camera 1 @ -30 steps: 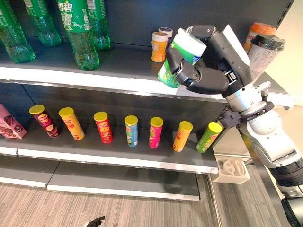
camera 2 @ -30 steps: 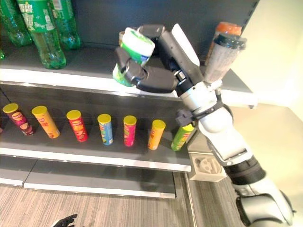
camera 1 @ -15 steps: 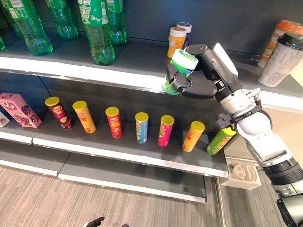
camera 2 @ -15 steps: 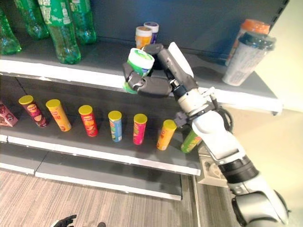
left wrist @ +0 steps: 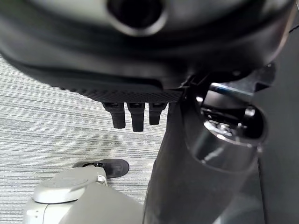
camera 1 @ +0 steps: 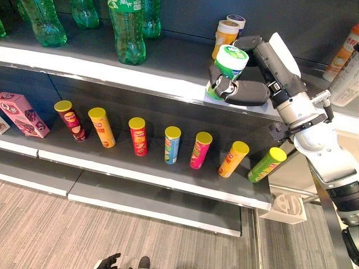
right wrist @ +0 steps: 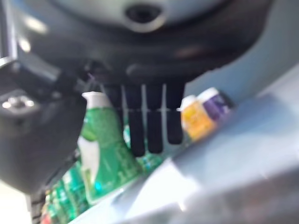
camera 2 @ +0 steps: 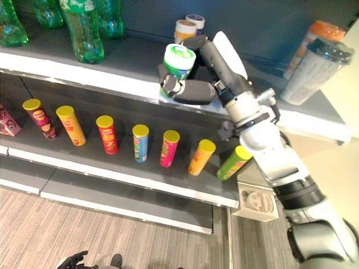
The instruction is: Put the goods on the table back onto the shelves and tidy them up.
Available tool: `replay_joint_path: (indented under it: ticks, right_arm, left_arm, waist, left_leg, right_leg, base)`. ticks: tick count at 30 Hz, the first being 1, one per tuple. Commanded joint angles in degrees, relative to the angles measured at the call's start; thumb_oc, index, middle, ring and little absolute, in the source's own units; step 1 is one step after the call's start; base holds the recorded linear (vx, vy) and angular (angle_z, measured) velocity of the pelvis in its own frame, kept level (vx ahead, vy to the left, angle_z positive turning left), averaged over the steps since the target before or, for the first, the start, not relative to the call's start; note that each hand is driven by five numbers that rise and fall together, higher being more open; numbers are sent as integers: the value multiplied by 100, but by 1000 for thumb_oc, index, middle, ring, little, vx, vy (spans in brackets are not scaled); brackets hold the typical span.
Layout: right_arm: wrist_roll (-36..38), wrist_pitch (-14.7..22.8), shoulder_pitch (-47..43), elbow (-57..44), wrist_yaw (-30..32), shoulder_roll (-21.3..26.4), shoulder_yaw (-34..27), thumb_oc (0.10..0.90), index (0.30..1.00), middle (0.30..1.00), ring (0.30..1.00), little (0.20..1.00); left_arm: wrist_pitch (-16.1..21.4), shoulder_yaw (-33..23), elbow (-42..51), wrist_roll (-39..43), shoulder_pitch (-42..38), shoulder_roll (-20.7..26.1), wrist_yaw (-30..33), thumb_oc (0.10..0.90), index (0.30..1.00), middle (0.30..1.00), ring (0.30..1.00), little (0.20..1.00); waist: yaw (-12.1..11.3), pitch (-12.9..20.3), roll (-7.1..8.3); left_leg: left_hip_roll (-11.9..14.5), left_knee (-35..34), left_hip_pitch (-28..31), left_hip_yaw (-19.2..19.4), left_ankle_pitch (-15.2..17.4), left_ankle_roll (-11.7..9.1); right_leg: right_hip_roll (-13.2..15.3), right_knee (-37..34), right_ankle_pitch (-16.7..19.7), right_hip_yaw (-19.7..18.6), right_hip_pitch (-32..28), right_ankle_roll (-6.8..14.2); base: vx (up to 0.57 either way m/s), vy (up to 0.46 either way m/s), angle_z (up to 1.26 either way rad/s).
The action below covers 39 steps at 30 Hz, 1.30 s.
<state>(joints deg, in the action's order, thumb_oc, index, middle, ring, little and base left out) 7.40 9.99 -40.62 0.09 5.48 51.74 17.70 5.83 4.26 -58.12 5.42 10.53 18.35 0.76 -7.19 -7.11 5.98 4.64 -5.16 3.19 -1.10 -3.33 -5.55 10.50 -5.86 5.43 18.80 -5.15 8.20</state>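
A green canister with a white lid (camera 1: 227, 66) is held tilted over the front edge of the upper shelf (camera 1: 168, 60); its base is at the shelf's lip. My right hand (camera 1: 251, 92) is shut on it, thumb in front and fingers behind. The right wrist view shows the same canister (right wrist: 105, 149) beside the fingers (right wrist: 147, 126). My left hand (camera 1: 109, 261) hangs low near the floor, and its fingers (left wrist: 133, 116) look relaxed and hold nothing.
Behind the canister stand an orange jar (camera 1: 226, 35) and a purple-capped jar (camera 1: 236, 22). Green bottles (camera 1: 128, 31) are further left and tall cups (camera 1: 346, 73) at the far right. The lower shelf (camera 1: 154, 169) carries a row of chip tubes (camera 1: 172, 144) and a pink box (camera 1: 21, 115).
My right hand has carried the canister away from the camera and down to the upper shelf's front edge. The whole view has also shifted.
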Motion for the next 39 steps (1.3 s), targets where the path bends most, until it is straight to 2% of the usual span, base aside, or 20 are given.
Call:
replay_joint_path:
  ticks: [1,19,39]
  right_arm:
    - [-140,57,-834,468,370,429,-49,400,300,300,300,300]
    - [-41,32,-1139,851,321,419,253,400,300,300,300,300]
    - [234,131,-825,485,120,452,133,400,300,300,300,300]
  left_arm:
    - [104,295,-74,-95,-185,200,11,800,900,900,900,900]
    - [115,315,-36,-23,-194,231,2,800,900,900,900,900]
    - [110,255,-107,18,-192,206,-11,800,900,900,900,900]
  waist:
    - [-181,133,74]
    - [-194,97,144]
    - [-199,77,222]
  left_leg:
    - [-175,16,24,26,647,212]
    - [-182,16,39,27,668,223]
    - [-176,16,79,26,697,229]
  right_leg:
    - [392,123,-259,163,-68,361]
    - [388,116,-252,156,-74,355]
    - [415,134,-235,190,-96,365]
  base:
    - [0,0,0]
    - [0,0,0]
    - [0,0,0]
